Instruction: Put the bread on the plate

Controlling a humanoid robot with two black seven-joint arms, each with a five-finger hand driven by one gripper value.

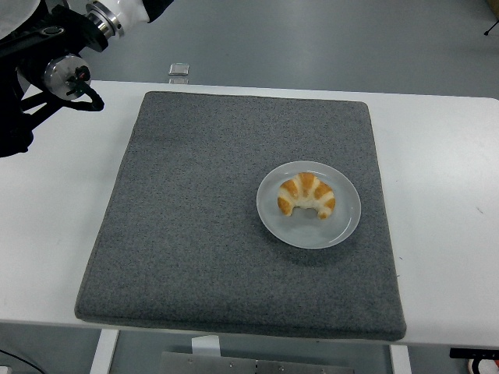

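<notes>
A croissant (306, 195) sits on the white plate (343, 226) atop the grey mat (195, 234), the job apparently complete; the left arm (58, 47) is raised at top left, its hand out of frame

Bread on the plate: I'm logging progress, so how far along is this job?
Done: the bread lies on the plate, which sits on the grey mat. In hand: nothing; the left arm is up at the top left corner, its hand out of frame. Left: nothing visible, the placing looks complete.
</notes>
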